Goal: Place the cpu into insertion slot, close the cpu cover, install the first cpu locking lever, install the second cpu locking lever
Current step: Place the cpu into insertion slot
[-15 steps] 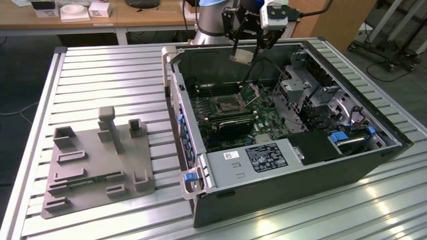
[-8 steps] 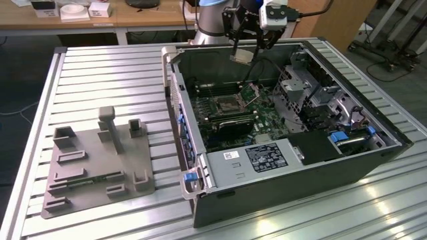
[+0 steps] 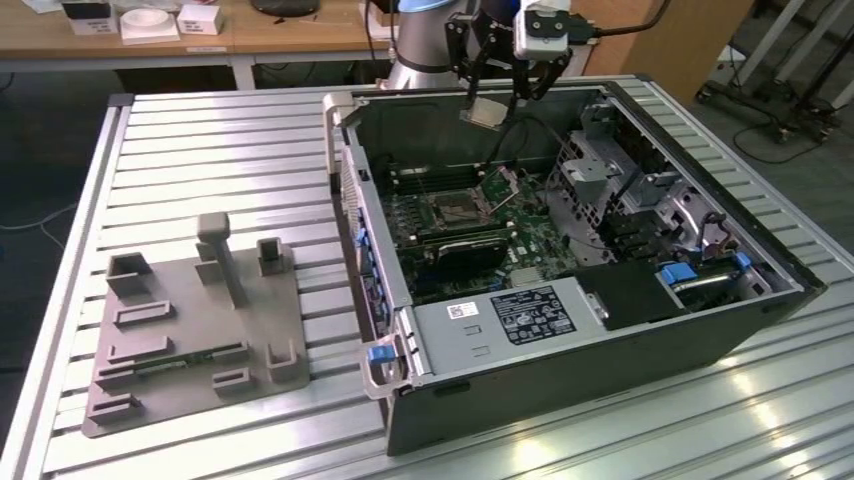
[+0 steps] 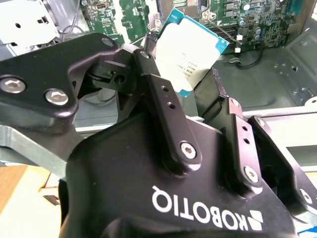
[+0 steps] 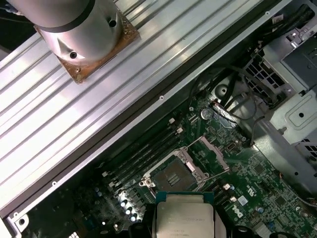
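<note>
the open computer case (image 3: 747,330) lay below the gripper (image 4: 183,64). well beneath it, the insertion slot (image 5: 174,174) sat bare, the cpu cover (image 5: 212,149) raised beside it. the fingers (image 4: 166,99) pinched the cpu (image 4: 190,52) by its edges. placing was in hand, likely calling for squaring chip over slot.

The cpu (image 5: 184,216) hovers near the insertion slot (image 5: 173,177), whose dark centre lies bare. The cpu cover (image 5: 213,152) stands swung open beside it; the arm's base (image 5: 81,29) sits on the ribbed table (image 5: 59,129).
</note>
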Robot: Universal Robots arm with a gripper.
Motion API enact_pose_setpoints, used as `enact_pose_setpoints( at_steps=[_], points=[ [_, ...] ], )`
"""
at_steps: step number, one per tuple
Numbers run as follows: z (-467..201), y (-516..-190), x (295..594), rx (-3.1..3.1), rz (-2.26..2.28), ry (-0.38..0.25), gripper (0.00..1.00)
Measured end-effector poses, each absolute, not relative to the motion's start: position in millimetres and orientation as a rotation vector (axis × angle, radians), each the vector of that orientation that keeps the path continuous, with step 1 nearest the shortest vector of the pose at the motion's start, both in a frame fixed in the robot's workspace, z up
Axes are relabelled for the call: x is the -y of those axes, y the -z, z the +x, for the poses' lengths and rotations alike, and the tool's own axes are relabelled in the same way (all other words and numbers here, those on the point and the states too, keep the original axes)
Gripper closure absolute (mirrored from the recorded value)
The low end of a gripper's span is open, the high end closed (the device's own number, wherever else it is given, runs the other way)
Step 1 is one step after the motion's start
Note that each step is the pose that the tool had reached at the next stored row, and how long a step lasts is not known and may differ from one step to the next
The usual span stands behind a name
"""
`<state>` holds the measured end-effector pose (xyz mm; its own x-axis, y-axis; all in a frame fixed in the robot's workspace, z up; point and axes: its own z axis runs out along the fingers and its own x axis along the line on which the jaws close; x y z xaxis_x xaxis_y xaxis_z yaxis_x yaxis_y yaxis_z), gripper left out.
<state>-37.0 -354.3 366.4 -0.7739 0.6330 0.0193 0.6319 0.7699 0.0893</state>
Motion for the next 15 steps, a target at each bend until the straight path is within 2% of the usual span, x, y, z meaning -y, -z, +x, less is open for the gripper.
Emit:
enact_pose_setpoints(
  at_steps=[15],
  points=[
    [-37.0,-366.4,354.3,-2.924,1.104,-0.142,0.46]
  ],
)
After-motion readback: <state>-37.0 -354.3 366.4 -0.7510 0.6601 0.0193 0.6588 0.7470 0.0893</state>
